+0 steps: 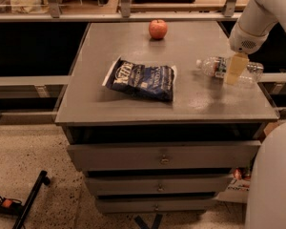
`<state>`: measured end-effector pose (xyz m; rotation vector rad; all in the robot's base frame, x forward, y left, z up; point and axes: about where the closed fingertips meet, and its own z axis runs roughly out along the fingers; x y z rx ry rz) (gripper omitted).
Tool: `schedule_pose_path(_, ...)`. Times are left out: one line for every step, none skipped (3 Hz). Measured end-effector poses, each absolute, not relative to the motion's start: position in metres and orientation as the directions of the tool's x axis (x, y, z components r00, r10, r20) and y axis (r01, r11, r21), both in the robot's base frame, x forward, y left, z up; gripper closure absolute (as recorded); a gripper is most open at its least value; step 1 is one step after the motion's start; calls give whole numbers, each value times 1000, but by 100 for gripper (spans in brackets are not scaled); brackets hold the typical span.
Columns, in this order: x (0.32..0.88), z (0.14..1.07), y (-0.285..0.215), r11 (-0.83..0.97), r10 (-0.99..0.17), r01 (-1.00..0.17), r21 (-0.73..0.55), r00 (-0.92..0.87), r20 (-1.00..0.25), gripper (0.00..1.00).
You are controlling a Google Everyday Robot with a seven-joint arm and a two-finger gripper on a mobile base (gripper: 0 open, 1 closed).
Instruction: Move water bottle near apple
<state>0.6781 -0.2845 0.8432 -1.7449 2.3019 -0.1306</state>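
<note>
A: White arm (260, 14) at top right, a smooth, rounded shell, narrowing toward the wrist.
B: There's a small dotted grille patch (248, 44) on that wrist. The claw (235, 68) below it is pale cream-yellow, sitting over the right side of the surface (190, 99).
A: And lower right — a big white curved body panel (276, 175), plain, no markings showing.

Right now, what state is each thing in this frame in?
water bottle: lying on its side, capped, near the right edge of the cabinet top.
apple: sitting at the far edge, apart from everything.
chip bag: lying flat, mid-top.
drawers: all three shut.
gripper: at the water bottle's middle, from above.
</note>
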Motion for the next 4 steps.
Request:
schedule_pose_path(679,837,-288,308,-949,-930,-198,-286,-134,0)
schedule_pose_path(678,833,-291,333,-940,-925,-182,-313,-133,0)
schedule_pose_path(679,832,-291,345,-936,-923,-173,-325,-135,18)
schedule_pose_path(680,831,-291,349,-935,-922,-167,-330,-131,41)
